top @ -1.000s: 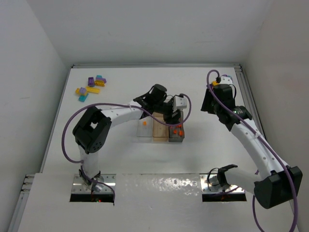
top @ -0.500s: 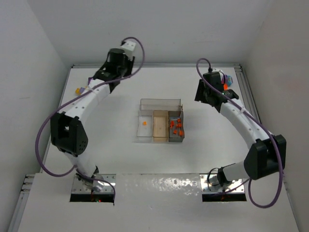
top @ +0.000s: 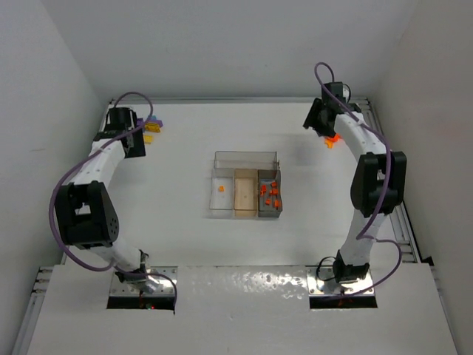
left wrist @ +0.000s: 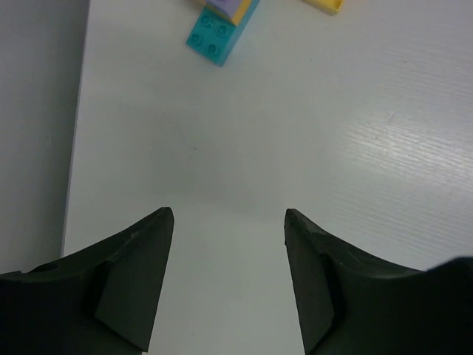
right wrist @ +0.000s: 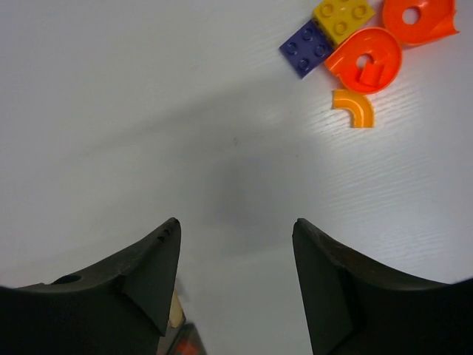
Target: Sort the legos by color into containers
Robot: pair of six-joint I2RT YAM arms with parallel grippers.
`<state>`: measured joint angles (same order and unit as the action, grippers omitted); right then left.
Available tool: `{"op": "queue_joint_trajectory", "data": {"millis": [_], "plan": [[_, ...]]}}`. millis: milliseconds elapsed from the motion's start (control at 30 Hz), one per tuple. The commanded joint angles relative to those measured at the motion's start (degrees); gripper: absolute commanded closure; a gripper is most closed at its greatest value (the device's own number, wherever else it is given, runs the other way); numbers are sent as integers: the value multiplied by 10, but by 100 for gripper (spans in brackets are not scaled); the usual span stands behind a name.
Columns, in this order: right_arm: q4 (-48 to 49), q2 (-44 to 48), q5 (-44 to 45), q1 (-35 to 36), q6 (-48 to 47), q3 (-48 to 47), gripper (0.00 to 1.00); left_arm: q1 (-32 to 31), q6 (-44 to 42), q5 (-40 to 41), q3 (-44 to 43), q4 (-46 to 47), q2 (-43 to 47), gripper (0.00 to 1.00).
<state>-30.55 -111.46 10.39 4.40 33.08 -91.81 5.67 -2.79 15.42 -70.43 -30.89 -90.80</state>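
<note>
While both claws hang over the white table (top: 185, 244), neither has hold of anything. The left gripper (left wrist: 229, 216) stands roughly half open, with only bare tabletop between its jaws. Ahead of it and slightly to its left, well beyond the tips, lies a teal-blue square plastic brick (left wrist: 213, 38). This brick touches a lilac brick (left wrist: 230, 6) that is cut off by the edge of the wrist view. A yellow brick corner (left wrist: 325, 4) shows ahead and to the claw's right, well apart from the tips.

The right gripper (right wrist: 236, 223) is parted to about the same width, again with nothing but table between its jaws. Ahead and to its right sits a small cluster:
- A dark purple four-stud brick (right wrist: 306, 48) lies side by side with a yellow four-stud brick (right wrist: 343, 18).
- Beside them is an orange-red round piece (right wrist: 363, 61), with a second orange-red round piece (right wrist: 419, 18) farther right.
- A small orange curved piece (right wrist: 354, 107) lies nearest the claw.

Low in that wrist view, just beside the left-hand jaw, is a tan and orange scrap that I cannot identify.

From above, the clear plastic tray (top: 245, 154) lies well apart from both claws, in the middle of the table. It is off to the left claw's right and the right claw's left. Its grey compartment (top: 269, 214) holds several orange-red bricks (top: 270, 194). The clear narrow compartment (top: 219, 207) holds one orange brick (top: 221, 188).
</note>
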Motion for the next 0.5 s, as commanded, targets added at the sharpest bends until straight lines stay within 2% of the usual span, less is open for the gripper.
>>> {"op": "queue_joint_trajectory", "data": {"millis": [0,67,100,167,233,300,467], "plan": [[32,7,-3,-24,24,-10,39,20,7,-17,1,28,6,41],[48,7,-17,-24,9,-3,40,22,-15,-36,-21,43,-34,50],[59,8,-31,-24,5,0,40,22,-19,-48,-37,43,-54,63],[67,8,-51,-24,6,12,41,22,5,-55,-120,14,-138,71],[71,9,-53,-23,10,24,41,22,23,-85,-213,-20,-193,72],[74,13,-51,-21,10,34,41,22,48,-102,-263,-20,-249,72],[69,19,-49,-19,-4,51,41,21,35,-109,-291,45,-300,65]]}}
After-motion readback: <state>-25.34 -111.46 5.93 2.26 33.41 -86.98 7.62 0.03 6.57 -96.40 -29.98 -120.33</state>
